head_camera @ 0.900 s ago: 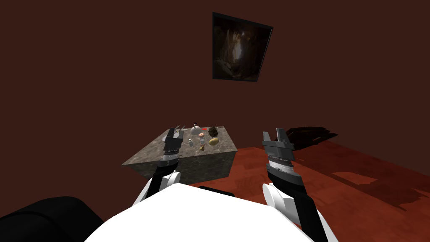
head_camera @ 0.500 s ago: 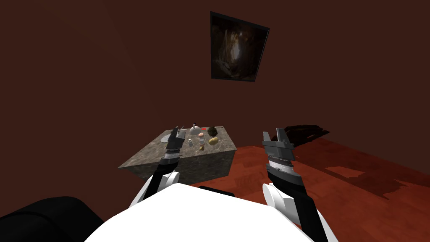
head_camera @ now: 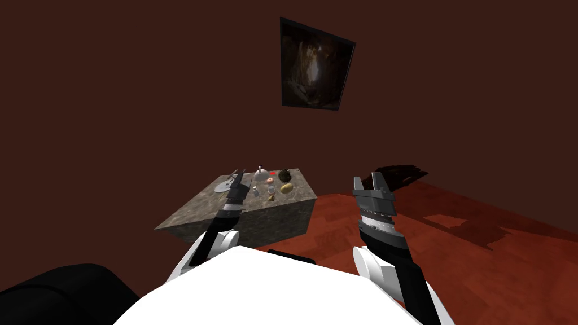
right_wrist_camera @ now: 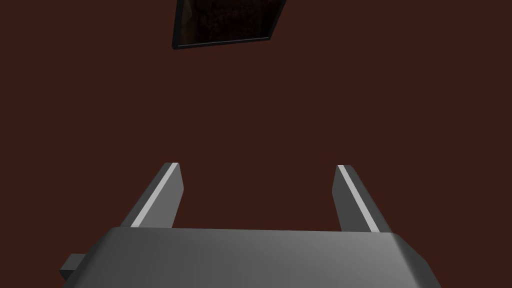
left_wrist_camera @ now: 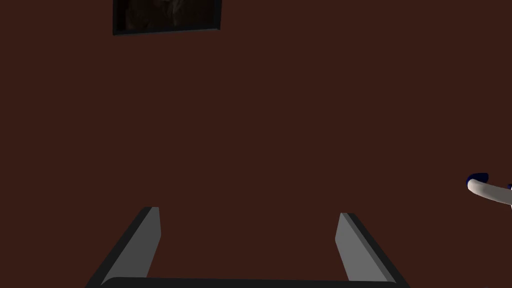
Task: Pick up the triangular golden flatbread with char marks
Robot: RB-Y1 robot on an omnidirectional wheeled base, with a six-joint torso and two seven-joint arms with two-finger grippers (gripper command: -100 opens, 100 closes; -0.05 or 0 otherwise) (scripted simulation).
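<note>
Lately:

- The left pincer point(head_camera: 235, 176) had reached further forward and now hung over the near left part of the table point(head_camera: 206, 207). Its blades stood wide apart with nothing between them point(left_wrist_camera: 248, 212).
- Its wrist camera faced the dark brown wall, not the table top. I judged the hand would have to tip downward before any grasp.
- At the edge of that wrist view was a white curved piece point(left_wrist_camera: 487, 190) with a dark blue tip. I could not tell what it was.
- Just beside this pincer lay a grey plate point(head_camera: 224, 187).
- The flatbread point(head_camera: 271, 198), a small golden wedge, lay a little to the pincer's right, near the table's front edge. A small jar point(head_camera: 256, 192) stood between them and a golden oval lump point(head_camera: 287, 188) just beyond. Its char marks were too small to make out.
- The reach had closed part of the gap, yet pincer and flatbread were apart, so the pick was not yet begun.
- The right pincer point(head_camera: 367, 180) had kept its place off the table, over the red floor point(head_camera: 451, 265), also wide and empty point(right_wrist_camera: 257, 166).
- The whole head view had drifted slightly, which was my own move.
- No brand, label or writing could be read.
</note>
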